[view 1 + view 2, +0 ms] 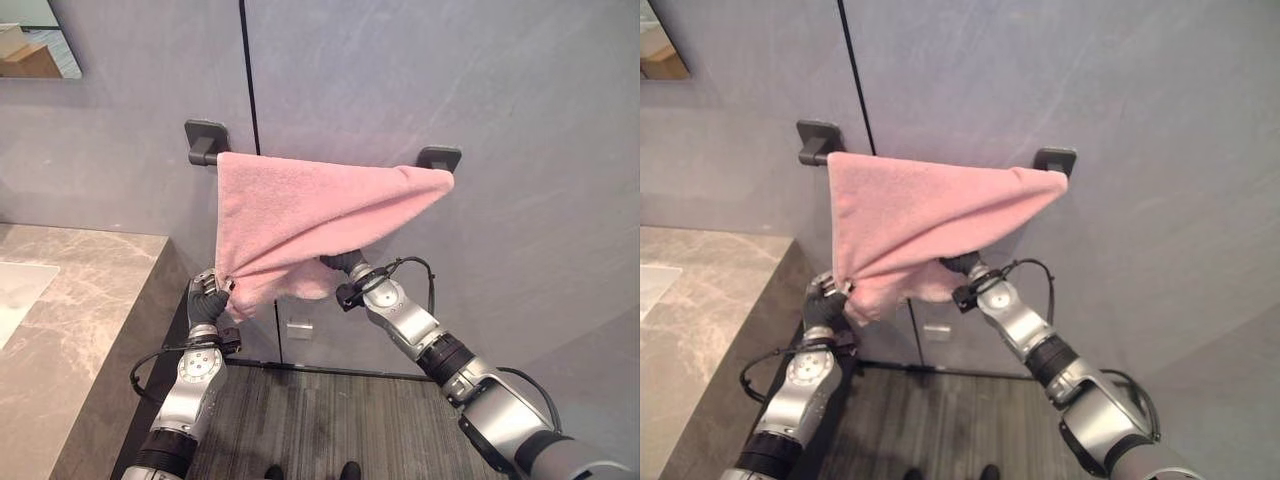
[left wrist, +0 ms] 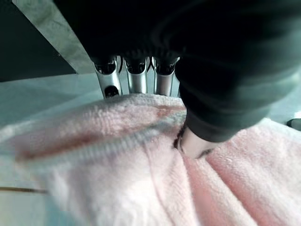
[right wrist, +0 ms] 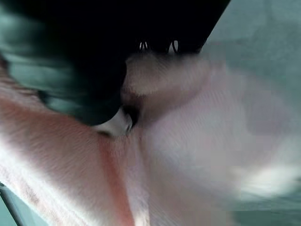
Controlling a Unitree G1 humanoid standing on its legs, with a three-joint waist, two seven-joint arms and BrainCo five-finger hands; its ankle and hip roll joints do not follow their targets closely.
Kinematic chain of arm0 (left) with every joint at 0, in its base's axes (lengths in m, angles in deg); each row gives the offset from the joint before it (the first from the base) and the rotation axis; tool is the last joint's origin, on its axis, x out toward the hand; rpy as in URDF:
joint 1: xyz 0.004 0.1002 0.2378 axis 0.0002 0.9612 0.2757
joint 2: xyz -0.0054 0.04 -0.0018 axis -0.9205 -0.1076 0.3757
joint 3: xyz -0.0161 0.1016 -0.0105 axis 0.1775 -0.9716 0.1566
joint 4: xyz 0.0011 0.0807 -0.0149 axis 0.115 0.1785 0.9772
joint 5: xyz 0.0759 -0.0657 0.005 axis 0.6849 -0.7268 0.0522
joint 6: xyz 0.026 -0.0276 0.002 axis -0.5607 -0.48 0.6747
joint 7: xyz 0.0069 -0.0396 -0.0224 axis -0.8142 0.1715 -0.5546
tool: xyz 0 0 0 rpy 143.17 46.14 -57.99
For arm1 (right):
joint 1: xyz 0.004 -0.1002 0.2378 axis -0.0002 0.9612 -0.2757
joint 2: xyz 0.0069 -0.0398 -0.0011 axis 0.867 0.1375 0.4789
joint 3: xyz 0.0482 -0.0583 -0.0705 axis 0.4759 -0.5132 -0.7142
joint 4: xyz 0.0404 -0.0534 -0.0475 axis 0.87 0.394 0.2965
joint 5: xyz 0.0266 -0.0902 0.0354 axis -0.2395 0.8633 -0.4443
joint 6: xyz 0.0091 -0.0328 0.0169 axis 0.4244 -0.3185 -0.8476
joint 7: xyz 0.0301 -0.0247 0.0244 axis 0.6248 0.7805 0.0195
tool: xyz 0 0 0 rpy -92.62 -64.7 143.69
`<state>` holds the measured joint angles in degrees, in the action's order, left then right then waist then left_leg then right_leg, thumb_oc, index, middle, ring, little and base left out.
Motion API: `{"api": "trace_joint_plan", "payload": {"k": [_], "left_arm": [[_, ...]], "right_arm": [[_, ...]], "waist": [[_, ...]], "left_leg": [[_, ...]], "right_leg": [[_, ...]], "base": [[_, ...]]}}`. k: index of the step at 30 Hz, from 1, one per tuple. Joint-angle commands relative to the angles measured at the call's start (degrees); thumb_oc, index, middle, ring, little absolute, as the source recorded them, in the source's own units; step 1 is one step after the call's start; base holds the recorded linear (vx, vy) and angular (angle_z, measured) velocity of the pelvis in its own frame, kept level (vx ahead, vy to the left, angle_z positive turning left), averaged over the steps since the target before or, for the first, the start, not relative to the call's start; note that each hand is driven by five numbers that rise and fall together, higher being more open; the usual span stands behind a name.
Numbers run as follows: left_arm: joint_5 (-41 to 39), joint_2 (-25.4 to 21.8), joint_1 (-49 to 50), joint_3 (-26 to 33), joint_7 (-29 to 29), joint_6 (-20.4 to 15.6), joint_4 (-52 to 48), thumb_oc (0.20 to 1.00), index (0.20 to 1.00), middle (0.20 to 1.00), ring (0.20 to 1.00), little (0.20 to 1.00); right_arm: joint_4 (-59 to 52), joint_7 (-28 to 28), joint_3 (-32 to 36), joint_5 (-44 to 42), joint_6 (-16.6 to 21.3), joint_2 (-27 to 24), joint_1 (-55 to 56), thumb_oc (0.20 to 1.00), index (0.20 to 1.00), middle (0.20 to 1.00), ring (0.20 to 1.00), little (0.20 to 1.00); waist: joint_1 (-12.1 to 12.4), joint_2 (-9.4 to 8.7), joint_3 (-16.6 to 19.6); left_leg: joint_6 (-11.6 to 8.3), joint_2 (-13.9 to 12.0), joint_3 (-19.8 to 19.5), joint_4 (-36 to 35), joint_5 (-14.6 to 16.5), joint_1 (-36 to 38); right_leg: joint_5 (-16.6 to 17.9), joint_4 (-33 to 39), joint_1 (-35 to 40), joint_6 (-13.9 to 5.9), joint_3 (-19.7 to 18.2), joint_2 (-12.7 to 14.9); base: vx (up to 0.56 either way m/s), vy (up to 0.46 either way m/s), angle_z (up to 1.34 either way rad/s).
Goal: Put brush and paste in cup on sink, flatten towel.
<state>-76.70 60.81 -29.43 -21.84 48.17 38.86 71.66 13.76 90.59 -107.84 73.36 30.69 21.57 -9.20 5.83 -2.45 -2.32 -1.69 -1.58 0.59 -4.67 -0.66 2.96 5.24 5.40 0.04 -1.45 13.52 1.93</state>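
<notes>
No cup or other vessel stands where I can see it — what holds the eye is the pink towel (image 1: 300,215), draped over a dark towel rail (image 1: 205,143) fixed to the grey wall (image 1: 500,90). It hangs unevenly: its top edge runs along the rail from the left bracket to the right bracket (image 1: 440,157), but the lower part is gathered and drawn down toward the left into a bunched point, so the cloth forms a slanted triangle instead of lying flat.

To the left, a marbled grey-brown countertop (image 1: 80,300) runs along the wall, with the pale edge of a sink basin (image 1: 20,285) set into it. A corner of a mirror (image 1: 40,40) shows high on the left wall. A thin dark seam (image 1: 250,90) runs down the wall panels behind the rail, and below lies a dark, wood-grained floor (image 1: 330,420).

The left hand (image 1: 208,298) is raised at the towel's bunched lower corner; in its wrist view the fingers (image 2: 136,80) and thumb press into the terry from either side, pinching a fold. The right hand (image 1: 962,268) reaches up from the right, its arm angled steeply, tucked under the hanging cloth just beside the left — its wrist view shows the thumb (image 3: 115,125) closed against a pinched ridge of pink fabric, so both hands grasp the towel.
</notes>
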Motion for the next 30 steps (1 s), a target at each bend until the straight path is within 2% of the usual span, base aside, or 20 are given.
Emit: {"api": "trace_joint_plan", "payload": {"k": [1,3,6,9,11,15,18,24,30], "left_arm": [[2.6,-3.4,-2.5,-1.8,0.9,0.1,2.5,1.000,1.000,1.000,1.000,1.000],[2.9,-3.4,-2.4,-2.1,0.8,0.3,2.9,1.000,1.000,1.000,1.000,1.000],[4.7,-3.0,-2.7,-3.6,-0.8,2.8,8.8,1.000,1.000,1.000,1.000,1.000],[7.4,-3.1,-2.6,-5.5,-4.3,6.4,16.2,1.000,1.000,1.000,1.000,1.000],[7.4,-3.3,-2.5,-5.6,-4.7,6.0,16.1,1.000,1.000,1.000,1.000,1.000],[10.1,-2.3,-0.3,-5.8,-6.8,6.7,22.3,1.000,1.000,1.000,1.000,1.000],[10.3,-0.8,3.8,-5.7,-9.1,6.5,25.6,1.000,1.000,1.000,1.000,1.000],[11.6,1.7,6.8,-4.9,-11.1,5.8,37.2,1.000,1.000,1.000,1.000,1.000],[9.1,3.1,8.3,-2.8,-11.5,4.6,41.0,1.000,1.000,1.000,1.000,1.000]], "right_arm": [[-0.6,-0.8,-1.3,2.2,1.5,3.8,-2.5,1.000,1.000,1.000,1.000,1.000],[-0.4,-0.9,-1.3,2.1,1.5,3.7,-2.0,1.000,1.000,1.000,1.000,1.000],[1.0,-2.1,-1.1,3.2,1.3,2.6,0.3,1.000,1.000,1.000,1.000,1.000],[4.1,-4.4,-0.4,5.8,0.4,-0.9,3.8,1.000,1.000,1.000,1.000,1.000],[4.2,-4.9,-0.3,6.1,0.3,-1.4,4.6,1.000,1.000,1.000,1.000,1.000],[6.4,-6.1,3.3,7.2,0.4,-5.2,11.6,1.000,1.000,1.000,1.000,1.000],[9.0,-5.6,9.9,5.1,1.4,-7.1,21.9,1.000,1.000,1.000,1.000,1.000],[22.6,-3.6,18.1,5.0,3.3,-6.4,32.0,1.000,1.000,1.000,1.000,1.000],[25.8,-3.7,22.3,-1.1,4.7,-4.8,34.9,1.000,1.000,1.000,1.000,1.000]], "waist": [[2.8,-2.09,2.0],[2.6,-2.06,2.1],[1.5,-1.59,2.2],[0.2,-0.75,2.3],[0.1,-0.60,2.3],[-1.1,-0.10,2.4],[-2.5,0.27,2.4],[-4.2,1.09,2.0],[-4.5,1.57,1.6]], "left_leg": [[0.10,1.2,-1.5,-0.3,1.2,0.3],[0.09,1.2,-1.4,-0.3,1.2,0.3],[-0.01,1.1,-0.8,-0.3,0.9,0.4],[-0.07,1.0,-0.2,-0.3,0.6,0.2],[-0.07,1.0,-0.2,-0.3,0.5,0.2],[-0.14,0.9,-0.3,-0.3,0.4,0.2],[-0.18,0.9,-0.7,-0.3,0.2,0.0],[-0.52,0.9,-1.9,-0.3,-0.5,-1.2],[-0.77,0.9,-2.1,-0.3,-0.7,-1.7]], "right_leg": [[-2.5,-0.4,5.0,-6.24,-0.2,5.7],[-2.4,-0.4,5.0,-6.24,-0.2,5.7],[-2.1,-0.4,4.9,-6.32,-0.5,5.8],[-1.7,-0.5,4.6,-6.48,-0.8,5.9],[-1.6,-0.5,4.5,-6.51,-0.8,5.9],[-1.7,-0.9,4.4,-6.49,-0.7,6.1],[-2.0,-1.5,4.3,-6.45,-0.1,6.2],[-2.0,-1.4,4.1,-6.48,1.4,6.6],[-1.8,-1.0,3.9,-6.56,1.8,6.8]], "base": [[0.00,0.000,0.00],[-0.02,0.000,0.00],[-0.06,0.008,0.00],[-0.07,0.020,-0.03],[-0.02,0.005,-0.01],[-0.04,0.006,-0.02],[-0.04,0.001,0.04],[-0.03,0.001,0.04],[0.00,0.001,0.09]]}}
